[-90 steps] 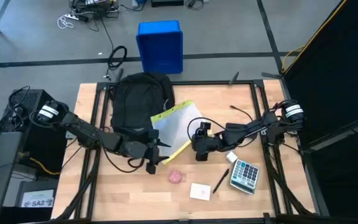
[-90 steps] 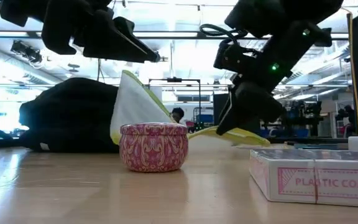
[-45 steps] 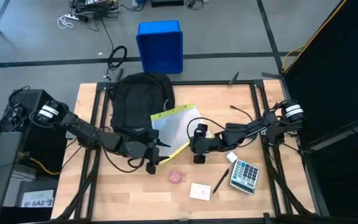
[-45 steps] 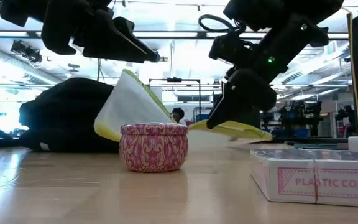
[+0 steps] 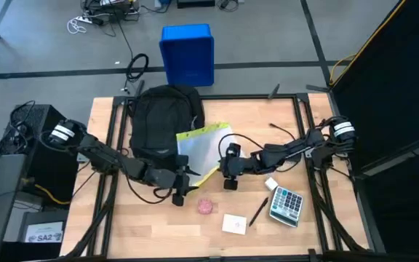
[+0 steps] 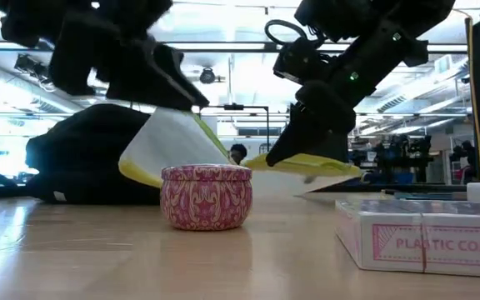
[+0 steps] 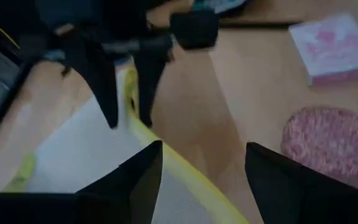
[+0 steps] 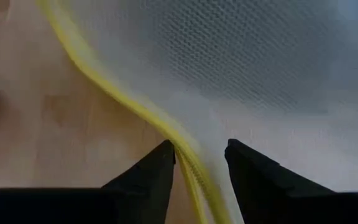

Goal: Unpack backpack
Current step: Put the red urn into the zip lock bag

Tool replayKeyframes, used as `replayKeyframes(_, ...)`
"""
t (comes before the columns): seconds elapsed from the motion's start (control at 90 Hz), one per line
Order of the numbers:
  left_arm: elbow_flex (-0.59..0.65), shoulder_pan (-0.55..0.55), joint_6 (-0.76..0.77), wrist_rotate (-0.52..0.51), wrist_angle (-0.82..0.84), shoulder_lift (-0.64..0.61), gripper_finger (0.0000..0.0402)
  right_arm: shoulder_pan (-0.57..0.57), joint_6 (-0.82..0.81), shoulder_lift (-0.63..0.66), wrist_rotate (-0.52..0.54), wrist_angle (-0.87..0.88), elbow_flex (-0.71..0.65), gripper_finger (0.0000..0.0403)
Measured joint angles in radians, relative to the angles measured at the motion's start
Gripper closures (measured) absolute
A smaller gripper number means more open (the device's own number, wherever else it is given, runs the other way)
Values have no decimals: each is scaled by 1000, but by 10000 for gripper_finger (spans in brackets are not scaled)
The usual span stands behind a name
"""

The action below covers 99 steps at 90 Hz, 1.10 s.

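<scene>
backpack (image 5: 164,120): big, black and soft, lying on the bench (image 5: 282,124). It looks floppy and a bit heavy.
where to hold: maybe the thick top edge or a strap.
mesh pouch (image 5: 204,149): white with a yellow edge, lying out of the backpack, against its side. It looks light and bendy.
left tool (image 5: 178,182): beside the backpack, open over the pouch edge, holding nothing.
right tool (image 5: 226,169): past the pouch from the backpack, fingers a little apart around the yellow edge.
pink tin (image 5: 205,207): near the left tool.

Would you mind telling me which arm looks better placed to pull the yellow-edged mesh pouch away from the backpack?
Probably the right: its tool already straddles the pouch's yellow edge, while the left tool hangs open beside it.
</scene>
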State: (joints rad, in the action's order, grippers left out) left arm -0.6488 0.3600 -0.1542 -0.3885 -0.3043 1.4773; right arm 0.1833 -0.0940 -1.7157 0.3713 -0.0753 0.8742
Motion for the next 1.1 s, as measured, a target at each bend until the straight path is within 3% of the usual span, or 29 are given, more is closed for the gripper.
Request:
replayKeyframes(0.122,0,-7,1,-1,-53,52,204,0,0,0,-28,0,0,308)
replayKeyframes(0.344,0,-25,3,-2,-139,87,204,0,-1,0,-36,0,0,396)
replayKeyframes(0.7,-3,-64,60,-45,-176,103,204,13,-21,0,-35,-74,0,402)
replayKeyframes(1.1,-5,-112,157,-13,-163,103,204,31,-36,0,-36,-106,0,403)
